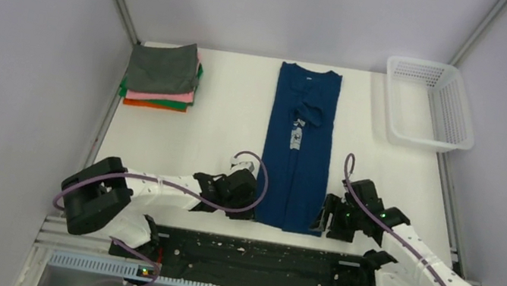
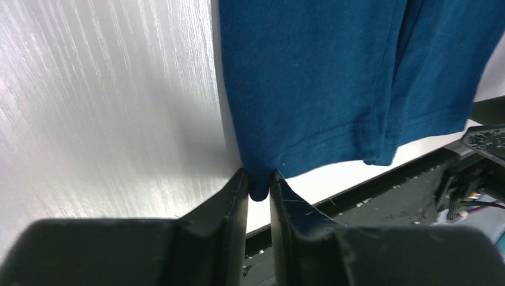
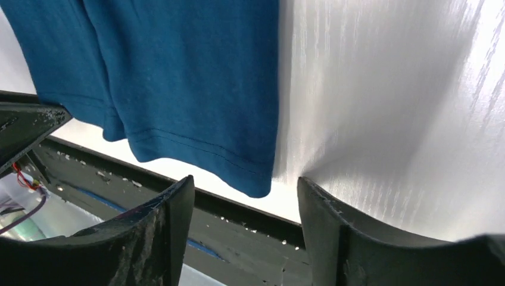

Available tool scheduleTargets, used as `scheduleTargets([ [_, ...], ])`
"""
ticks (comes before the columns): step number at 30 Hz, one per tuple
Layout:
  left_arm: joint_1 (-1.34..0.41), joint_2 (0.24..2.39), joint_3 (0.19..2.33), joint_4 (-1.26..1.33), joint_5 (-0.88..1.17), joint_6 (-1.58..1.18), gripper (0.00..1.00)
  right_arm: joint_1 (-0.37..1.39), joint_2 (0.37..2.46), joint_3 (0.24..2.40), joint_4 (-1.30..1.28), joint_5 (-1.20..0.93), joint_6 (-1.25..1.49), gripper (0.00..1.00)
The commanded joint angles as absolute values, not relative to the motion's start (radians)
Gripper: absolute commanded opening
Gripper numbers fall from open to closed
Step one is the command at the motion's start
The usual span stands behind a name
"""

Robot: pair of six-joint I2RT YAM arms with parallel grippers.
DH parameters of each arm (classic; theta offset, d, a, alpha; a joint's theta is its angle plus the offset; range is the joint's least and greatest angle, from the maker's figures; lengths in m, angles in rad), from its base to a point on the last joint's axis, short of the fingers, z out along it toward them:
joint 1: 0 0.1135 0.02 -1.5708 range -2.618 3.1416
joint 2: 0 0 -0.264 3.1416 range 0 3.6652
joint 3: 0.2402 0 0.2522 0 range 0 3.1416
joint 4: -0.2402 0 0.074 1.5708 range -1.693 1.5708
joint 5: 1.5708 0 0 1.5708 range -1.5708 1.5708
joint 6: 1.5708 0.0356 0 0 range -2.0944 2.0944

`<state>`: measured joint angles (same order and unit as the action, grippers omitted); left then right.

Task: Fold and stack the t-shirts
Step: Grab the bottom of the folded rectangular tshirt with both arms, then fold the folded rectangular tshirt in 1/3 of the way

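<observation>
The navy blue t-shirt (image 1: 298,146) lies folded into a long narrow strip down the middle of the table, collar at the far end, a small white print at mid-chest. My left gripper (image 1: 253,208) is shut on its near left hem corner (image 2: 257,185). My right gripper (image 1: 323,217) is open at the near right hem corner (image 3: 253,179), which hangs just in front of the gap between its fingers, not gripped. A stack of folded tees (image 1: 163,75), grey on top, then pink, green and orange, sits at the far left.
A white plastic mesh basket (image 1: 429,103) stands at the far right corner. The table's near edge and a black rail (image 1: 248,253) run just on the near side of both grippers. Metal frame posts rise at the far corners.
</observation>
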<state>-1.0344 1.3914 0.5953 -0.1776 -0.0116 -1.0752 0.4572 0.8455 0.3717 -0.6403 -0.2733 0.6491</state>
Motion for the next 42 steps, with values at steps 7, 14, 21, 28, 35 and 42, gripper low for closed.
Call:
scheduleTargets([
  [7, -1.031, 1.441, 0.612, -0.205, -0.041, -1.080, 0.00, 0.469, 0.910, 0.302, -0.533, -0.316, 0.687, 0.27],
  [14, -1.037, 1.338, 0.530, -0.215, 0.042, -1.070, 0.00, 0.475, 0.833, 0.304, -0.633, -0.373, 0.685, 0.00],
  [21, -1.054, 1.195, 0.464, -0.259, 0.173, -1.070, 0.00, 0.505, 0.577, 0.282, -0.776, -0.492, 0.759, 0.00],
  [28, -1.049, 1.166, 0.569, -0.296, 0.124, -0.994, 0.00, 0.505, 0.479, 0.269, -0.626, -0.518, 0.849, 0.00],
  [35, -0.962, 1.321, 0.754, -0.285, 0.022, -0.921, 0.00, 0.504, 0.670, 0.325, -0.294, -0.457, 0.863, 0.00],
  [42, -0.810, 1.412, 0.908, -0.274, -0.036, -0.828, 0.00, 0.462, 0.914, 0.495, -0.214, -0.259, 0.782, 0.00],
])
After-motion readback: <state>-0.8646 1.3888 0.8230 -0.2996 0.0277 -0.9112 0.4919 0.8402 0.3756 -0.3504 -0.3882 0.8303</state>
